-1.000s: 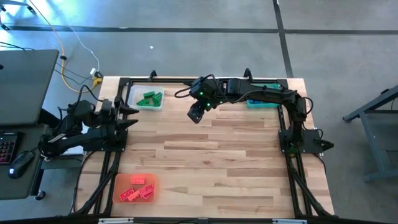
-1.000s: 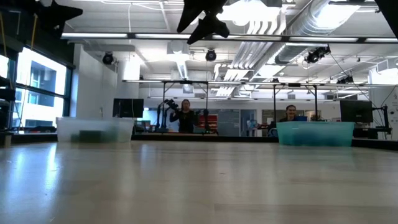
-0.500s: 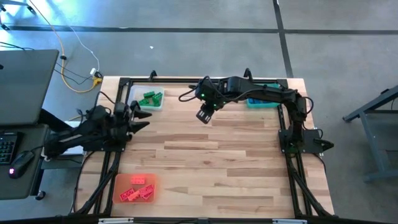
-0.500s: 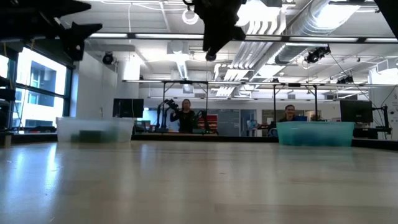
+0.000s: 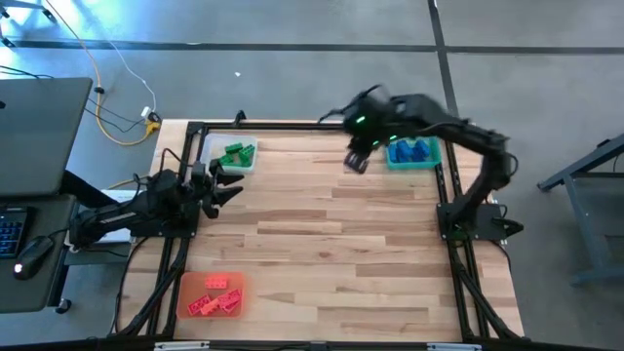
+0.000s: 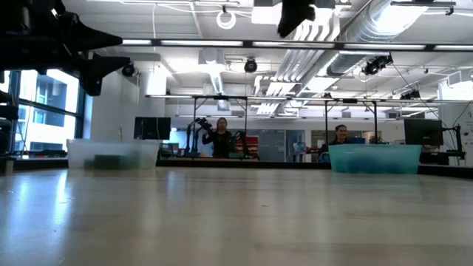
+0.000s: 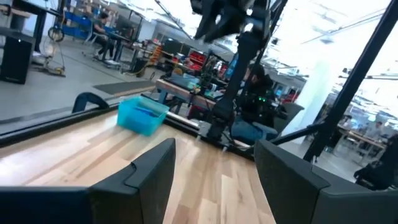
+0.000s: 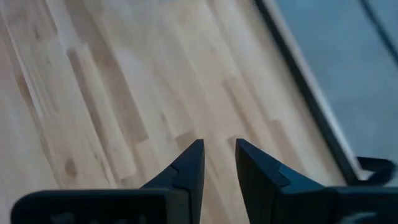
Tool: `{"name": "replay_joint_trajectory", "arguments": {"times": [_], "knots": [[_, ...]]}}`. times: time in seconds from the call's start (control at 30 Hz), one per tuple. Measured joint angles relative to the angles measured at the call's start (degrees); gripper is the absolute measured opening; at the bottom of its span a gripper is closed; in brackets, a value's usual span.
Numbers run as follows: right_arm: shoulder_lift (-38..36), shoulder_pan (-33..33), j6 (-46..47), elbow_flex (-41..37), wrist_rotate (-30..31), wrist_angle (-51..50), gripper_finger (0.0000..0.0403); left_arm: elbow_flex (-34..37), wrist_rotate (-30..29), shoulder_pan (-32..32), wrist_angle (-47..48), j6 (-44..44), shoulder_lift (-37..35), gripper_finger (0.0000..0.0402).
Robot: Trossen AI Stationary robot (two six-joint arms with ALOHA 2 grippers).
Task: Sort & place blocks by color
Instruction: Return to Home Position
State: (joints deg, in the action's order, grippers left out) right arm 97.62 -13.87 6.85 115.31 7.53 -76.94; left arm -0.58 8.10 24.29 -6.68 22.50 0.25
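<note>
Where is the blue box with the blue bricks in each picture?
High view: the blue tray sits near the picture's upper right, by the table's corner.
Low view: the blue tray stands right of middle, at the table's far edge.
Left wrist view: the blue tray is left of middle, on the table.
Right wrist view: not in it.
Shared landmark: the wooden table, which shows in all four views.

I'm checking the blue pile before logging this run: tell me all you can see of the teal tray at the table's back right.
The teal tray is a rectangular bin of translucent plastic, open-topped with upright walls. It sits flat on the wooden table by the back right corner. Blue blocks lie clustered inside. The right hand hangs raised to one side, not touching it.
</note>
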Motion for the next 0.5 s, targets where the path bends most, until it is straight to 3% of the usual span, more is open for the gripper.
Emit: {"name": "replay_joint_trajectory", "arguments": {"times": [0.13,0.2,0.33,0.5], "knots": [[-6.83,-1.73,-2.08,-0.64,0.69,0.37,0.0071,-0.04,-0.25,0.0,2.01,-0.17,0.0,0.0209],[-11.81,-1.9,-2.8,-5.38,1.8,3.16,0.0069,-0.07,-0.23,0.0,3.05,-0.17,0.07,0.0209],[-25.17,-2.64,-2.51,-24.67,1.01,15.17,0.0066,-0.07,-0.21,0.0,4.26,-0.17,0.09,0.0209],[-40.87,-2.55,-0.2,-46.72,-5.71,34.88,0.0066,-0.09,-0.2,0.0,4.33,-0.15,0.09,0.0209]]}}
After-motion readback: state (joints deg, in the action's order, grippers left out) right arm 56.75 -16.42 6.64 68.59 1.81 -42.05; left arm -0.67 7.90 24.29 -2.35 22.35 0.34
